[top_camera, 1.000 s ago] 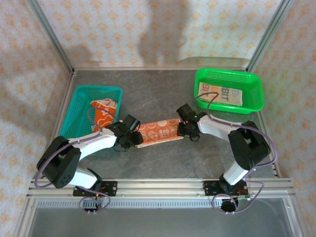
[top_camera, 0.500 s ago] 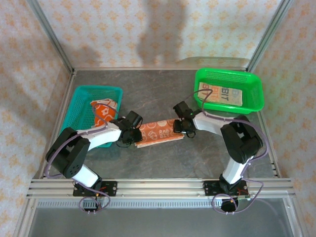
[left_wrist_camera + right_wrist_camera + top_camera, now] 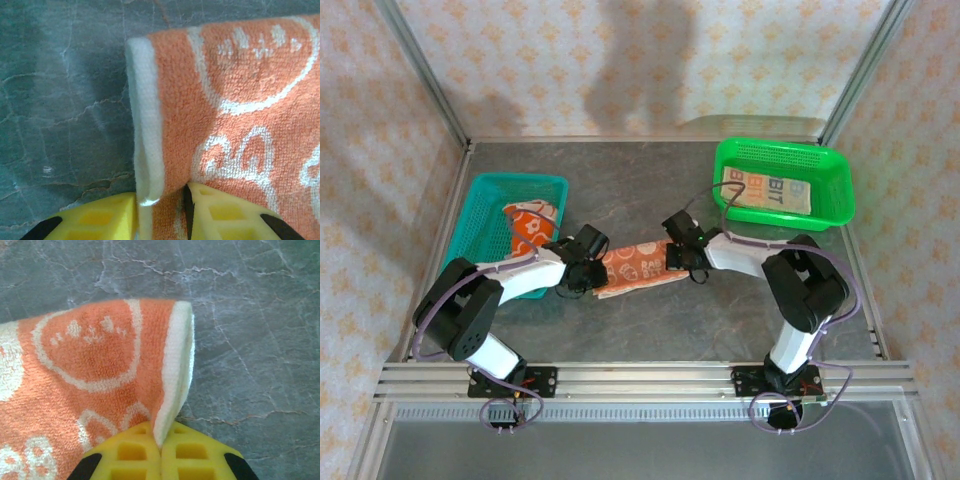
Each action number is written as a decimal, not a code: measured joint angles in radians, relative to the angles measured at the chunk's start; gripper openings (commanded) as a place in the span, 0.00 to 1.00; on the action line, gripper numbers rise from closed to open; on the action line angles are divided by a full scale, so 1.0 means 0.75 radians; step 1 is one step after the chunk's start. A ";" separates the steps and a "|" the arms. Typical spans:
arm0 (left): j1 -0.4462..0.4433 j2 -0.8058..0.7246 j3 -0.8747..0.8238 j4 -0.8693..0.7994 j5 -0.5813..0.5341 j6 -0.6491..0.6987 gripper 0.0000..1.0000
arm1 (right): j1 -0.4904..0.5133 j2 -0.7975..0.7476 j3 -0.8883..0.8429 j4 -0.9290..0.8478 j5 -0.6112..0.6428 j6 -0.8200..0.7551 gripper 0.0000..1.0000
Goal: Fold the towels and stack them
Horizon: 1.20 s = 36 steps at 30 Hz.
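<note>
An orange towel [image 3: 635, 264] with white cartoon prints lies folded into a strip at mid-table. My left gripper [image 3: 592, 270] is part shut at its left end; the white hem [image 3: 146, 130] is between the yellow fingers [image 3: 100, 220]. At the strip's right end my right gripper [image 3: 672, 256] is shut on the white-edged corner [image 3: 176, 370], its yellow pads [image 3: 200, 455] pressed together. A second orange towel [image 3: 530, 226] lies crumpled in the teal basket [image 3: 480, 215]. A cream towel [image 3: 768, 190] with lettering lies folded in the green basket [image 3: 835, 180].
Grey stone-patterned tabletop [image 3: 720, 310] has free room in front of and behind the strip. Metal frame posts [image 3: 425, 80] and patterned walls enclose the area. An aluminium rail [image 3: 640, 378] runs along the near edge.
The right gripper slid left along the strip and shut on its right corner. The left gripper narrowed onto the left end and its arm shifted; the strip now looks shorter.
</note>
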 measured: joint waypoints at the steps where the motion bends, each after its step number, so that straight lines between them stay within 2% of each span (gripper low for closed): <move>1: 0.000 -0.002 0.000 -0.001 0.000 0.000 0.31 | 0.002 0.000 0.000 -0.001 0.009 0.001 0.00; 5: -0.001 -0.025 -0.001 -0.002 0.000 0.001 0.35 | 0.003 -0.006 0.035 -0.093 0.056 0.005 0.00; 7: -0.001 -0.052 -0.001 0.002 -0.002 -0.001 0.46 | -0.002 -0.007 0.081 -0.197 0.101 0.004 0.00; 10: -0.001 -0.143 -0.001 -0.002 -0.007 -0.012 0.55 | -0.025 -0.017 0.202 -0.351 0.157 -0.008 0.00; 11: -0.001 -0.182 -0.001 -0.002 -0.008 -0.013 0.63 | -0.036 -0.022 0.255 -0.394 0.175 -0.015 0.00; 13: 0.000 -0.256 -0.001 -0.002 -0.012 -0.015 0.65 | -0.062 -0.033 0.378 -0.469 0.211 -0.031 0.00; 14: -0.001 -0.291 -0.001 -0.002 -0.012 -0.014 0.71 | -0.074 -0.037 0.444 -0.499 0.231 -0.038 0.00; 16: -0.001 -0.357 -0.001 -0.002 -0.016 -0.015 0.72 | -0.100 -0.038 0.564 -0.547 0.264 -0.054 0.00; 17: 0.000 -0.387 -0.001 -0.002 -0.017 -0.018 0.79 | -0.115 -0.038 0.623 -0.567 0.280 -0.064 0.00; 19: -0.001 -0.439 -0.003 -0.002 -0.026 -0.022 0.80 | -0.145 -0.038 0.723 -0.607 0.306 -0.080 0.00; 23: -0.001 -0.502 -0.007 -0.003 -0.042 -0.028 1.00 | -0.201 -0.019 0.888 -0.673 0.350 -0.122 0.00; 28: 0.000 -0.507 -0.007 -0.015 -0.051 -0.039 1.00 | -0.262 0.099 1.139 -0.754 0.402 -0.169 0.00; 36: 0.000 -0.586 -0.008 -0.068 -0.072 -0.049 1.00 | -0.334 0.226 1.403 -0.851 0.484 -0.255 0.00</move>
